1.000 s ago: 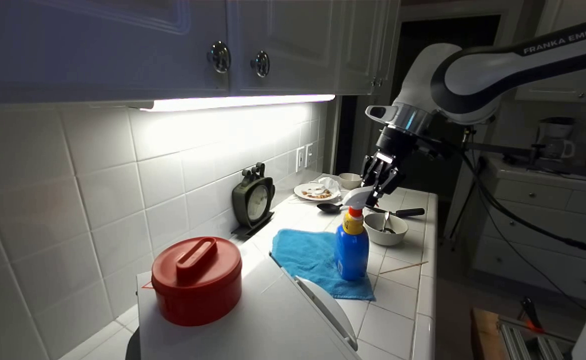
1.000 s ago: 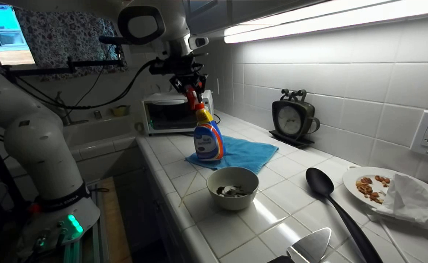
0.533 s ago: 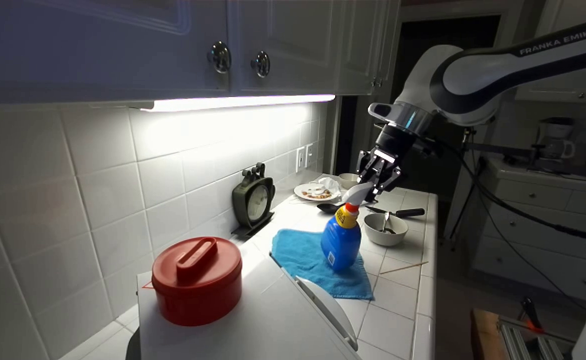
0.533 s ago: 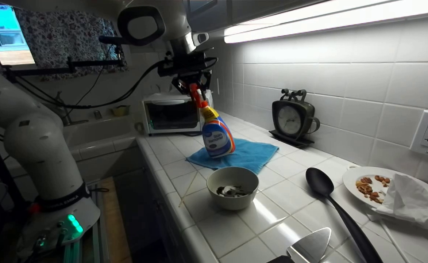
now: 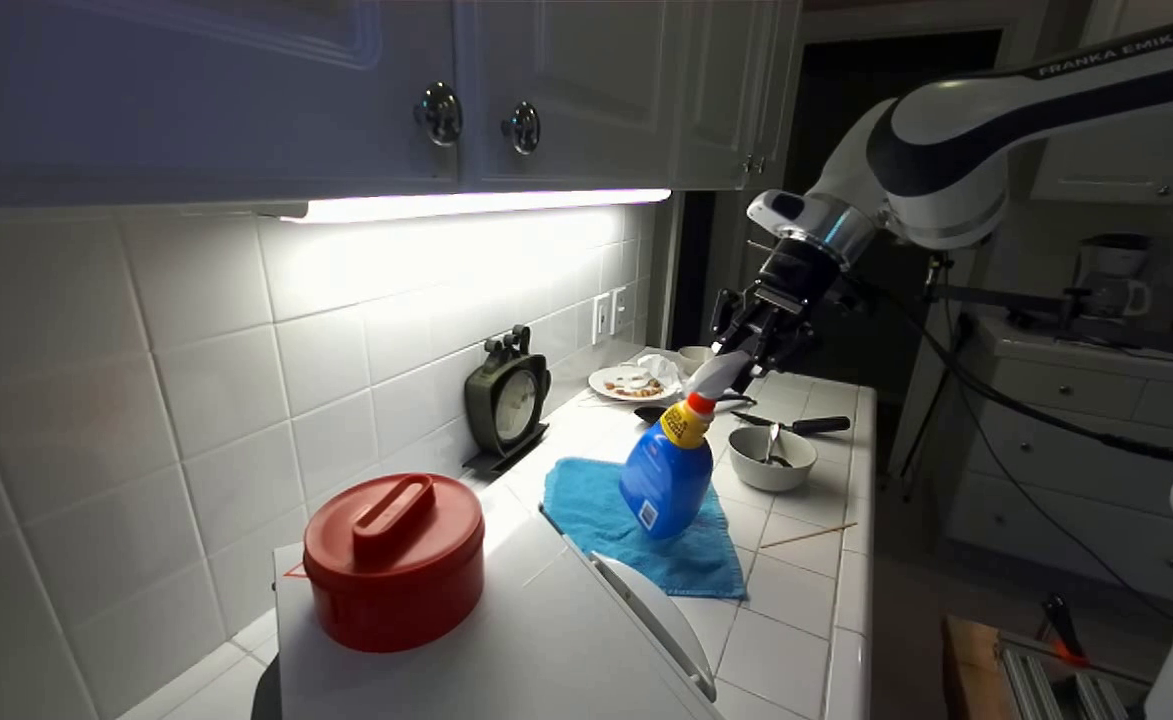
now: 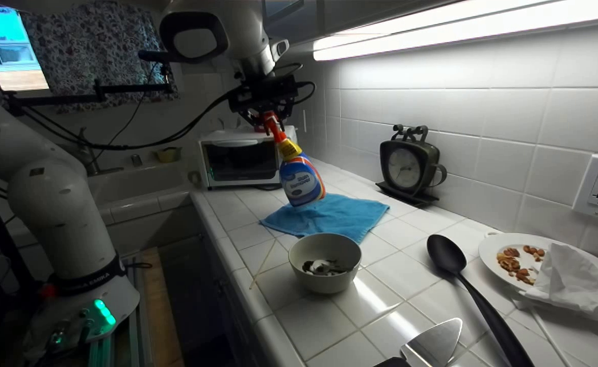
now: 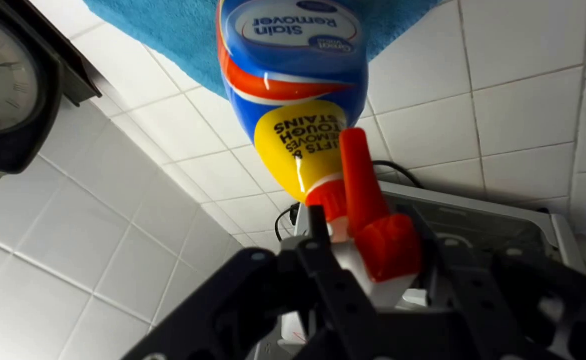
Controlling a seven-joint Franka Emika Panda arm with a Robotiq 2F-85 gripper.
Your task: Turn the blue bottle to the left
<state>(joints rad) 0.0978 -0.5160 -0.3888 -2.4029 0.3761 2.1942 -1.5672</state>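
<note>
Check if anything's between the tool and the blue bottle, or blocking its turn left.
Nothing visible in the way. The tool grips the blue bottle by its trigger top, holding it tilted over the blue cloth. The pale bowl and the clock stand apart from it, so a turn looks free, whichever way left runs.

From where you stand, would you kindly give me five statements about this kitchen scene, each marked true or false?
The gripper holds the blue bottle by its spray head. True.
The blue bottle stands upright. False: it is tilted.
The red container sits on the toaster oven. True.
The toaster oven has a red top. False: its top is white.
The black spoon lies on the tiled counter. True.
</note>
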